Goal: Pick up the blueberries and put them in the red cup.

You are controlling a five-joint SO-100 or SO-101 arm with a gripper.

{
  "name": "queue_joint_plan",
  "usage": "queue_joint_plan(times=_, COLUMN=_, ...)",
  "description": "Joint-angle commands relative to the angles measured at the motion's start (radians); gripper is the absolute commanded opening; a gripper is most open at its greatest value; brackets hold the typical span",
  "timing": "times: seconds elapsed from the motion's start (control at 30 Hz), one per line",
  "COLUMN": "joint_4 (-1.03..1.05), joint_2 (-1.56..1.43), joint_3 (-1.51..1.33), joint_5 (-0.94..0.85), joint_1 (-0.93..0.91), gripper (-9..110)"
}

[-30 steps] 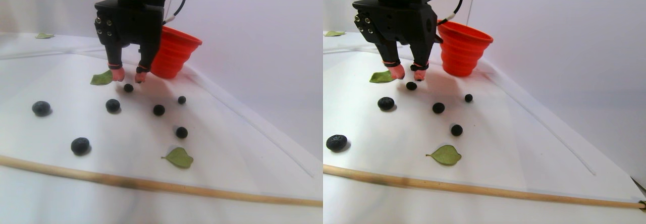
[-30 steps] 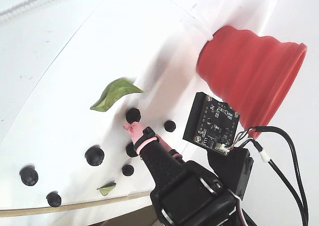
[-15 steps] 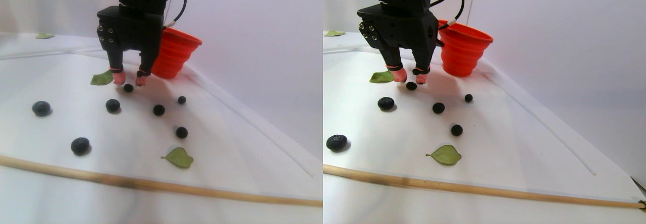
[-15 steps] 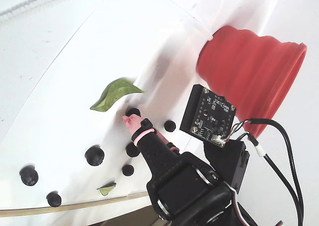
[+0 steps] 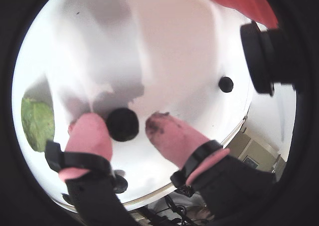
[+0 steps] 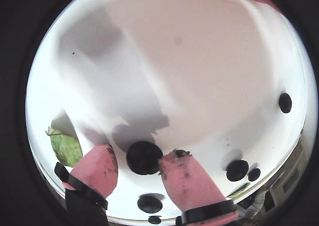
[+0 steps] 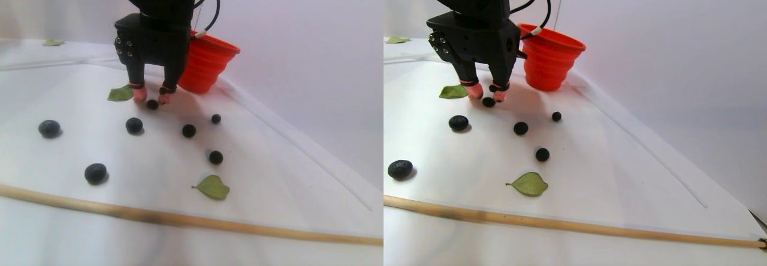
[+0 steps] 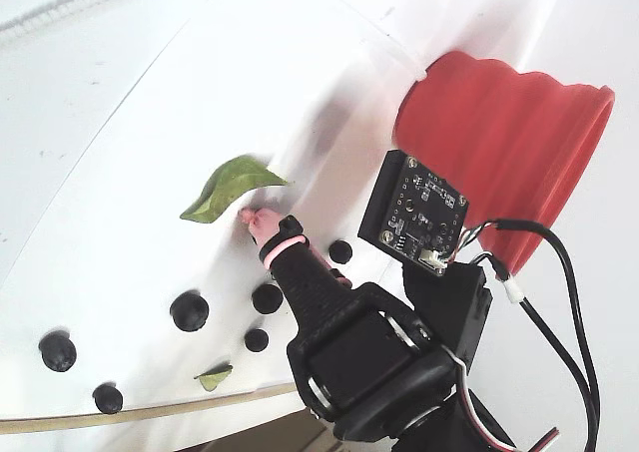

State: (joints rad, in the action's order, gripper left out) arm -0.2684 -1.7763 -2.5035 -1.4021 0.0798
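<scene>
One blueberry (image 5: 122,124) lies on the white table between my gripper's (image 5: 123,122) pink-tipped fingers. The gripper is open and low over the table, one fingertip (image 6: 102,161) on each side of that berry (image 6: 143,157), close against it. In the stereo pair view the gripper (image 7: 151,97) stands just left of the red cup (image 7: 207,62), with the berry (image 7: 153,104) under it. Several other blueberries (image 7: 133,124) are scattered nearer the camera. In the fixed view one fingertip (image 8: 252,217) hides the berry; the ribbed red cup (image 8: 499,153) stands upright beside the arm.
A green leaf (image 7: 121,92) lies just left of the gripper, and another leaf (image 7: 213,187) lies near the front. A wooden stick (image 7: 180,218) runs along the table's front edge. A pale wall rises close behind the cup.
The gripper has come down over the blueberry, bringing its open fingertips to the table on either side. In the fixed view the finger now covers that berry.
</scene>
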Motion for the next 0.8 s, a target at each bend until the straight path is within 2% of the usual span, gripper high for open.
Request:
queue_joint_plan(times=0.0, joint_4=-0.012, joint_2=-0.009, joint_3=0.014, joint_5=0.011, joint_1=0.0, gripper=17)
queue_joint_plan(times=0.77, joint_4=-0.04, joint_2=0.044, joint_3=0.003, joint_5=-0.008, joint_1=-0.025, gripper=11)
